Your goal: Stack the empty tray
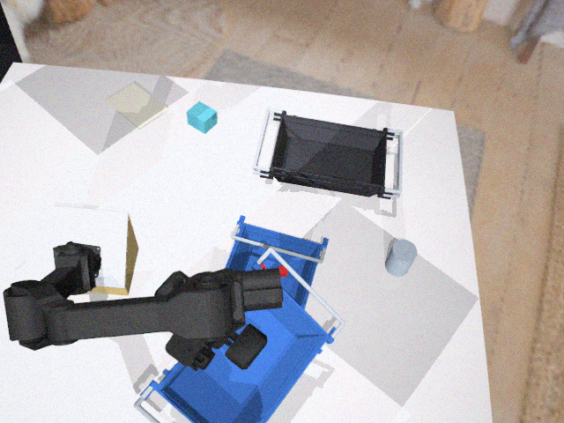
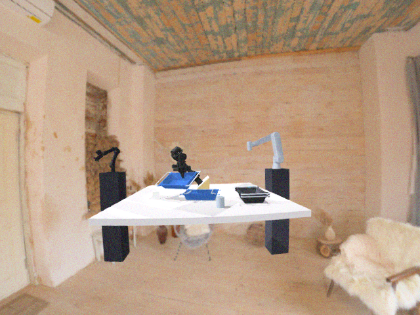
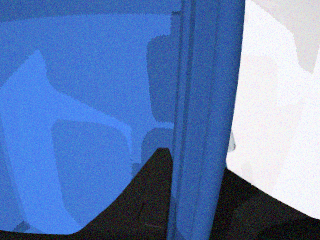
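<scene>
The loaded blue tray (image 1: 273, 231) (image 2: 201, 195) stands on the table. Its far bar (image 1: 296, 253) lies across its top near the far end. Its near end and near bar are hidden under the held tray and arm in the top view. Two red blocks (image 1: 283, 271) show inside. My gripper (image 1: 221, 346) (image 3: 175, 159) is shut on a long side wall of the empty blue tray (image 1: 282, 330) (image 2: 168, 178) (image 3: 205, 100). That tray hangs tilted above the table, turned relative to the loaded one and partly over it in the top view. Its own bars are swung outward.
A black tray (image 1: 332, 152) (image 2: 252, 196) stands behind, with a grey cylinder (image 1: 400, 257) (image 2: 220, 201) right of the loaded tray. A teal block (image 1: 202, 117) and a flat cream piece (image 1: 131, 100) lie at the back left. A white and yellow wedge (image 1: 131, 255) stands beside the arm.
</scene>
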`<state>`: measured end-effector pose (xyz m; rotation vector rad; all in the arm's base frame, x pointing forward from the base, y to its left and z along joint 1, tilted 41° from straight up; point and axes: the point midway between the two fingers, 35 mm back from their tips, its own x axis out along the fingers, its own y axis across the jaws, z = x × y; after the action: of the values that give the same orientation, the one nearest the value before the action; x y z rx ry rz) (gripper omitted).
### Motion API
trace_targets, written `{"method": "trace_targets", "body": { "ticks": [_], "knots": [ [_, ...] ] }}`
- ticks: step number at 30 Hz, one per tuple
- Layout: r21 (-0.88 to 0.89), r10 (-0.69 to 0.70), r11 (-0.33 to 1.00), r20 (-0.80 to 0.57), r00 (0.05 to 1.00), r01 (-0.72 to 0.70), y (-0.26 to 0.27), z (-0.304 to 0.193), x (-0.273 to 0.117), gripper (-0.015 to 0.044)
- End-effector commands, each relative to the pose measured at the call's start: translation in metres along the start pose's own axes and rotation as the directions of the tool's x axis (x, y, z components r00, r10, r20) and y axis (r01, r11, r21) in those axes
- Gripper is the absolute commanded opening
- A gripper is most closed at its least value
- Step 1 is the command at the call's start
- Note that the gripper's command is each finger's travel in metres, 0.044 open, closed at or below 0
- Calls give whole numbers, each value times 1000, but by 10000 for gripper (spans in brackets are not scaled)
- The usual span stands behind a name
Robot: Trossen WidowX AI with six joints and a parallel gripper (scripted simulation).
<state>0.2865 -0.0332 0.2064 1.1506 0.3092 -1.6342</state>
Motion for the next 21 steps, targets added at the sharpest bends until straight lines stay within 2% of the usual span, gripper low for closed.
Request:
{"method": "trace_targets", "body": {
  "ticks": [1,21],
  "knots": [
    [-30,17,999,-12,1000,-18,1,-18,-7,0],
    [-240,28,970,13,1000,-24,-28,-109,-13,0]
  ]
}}
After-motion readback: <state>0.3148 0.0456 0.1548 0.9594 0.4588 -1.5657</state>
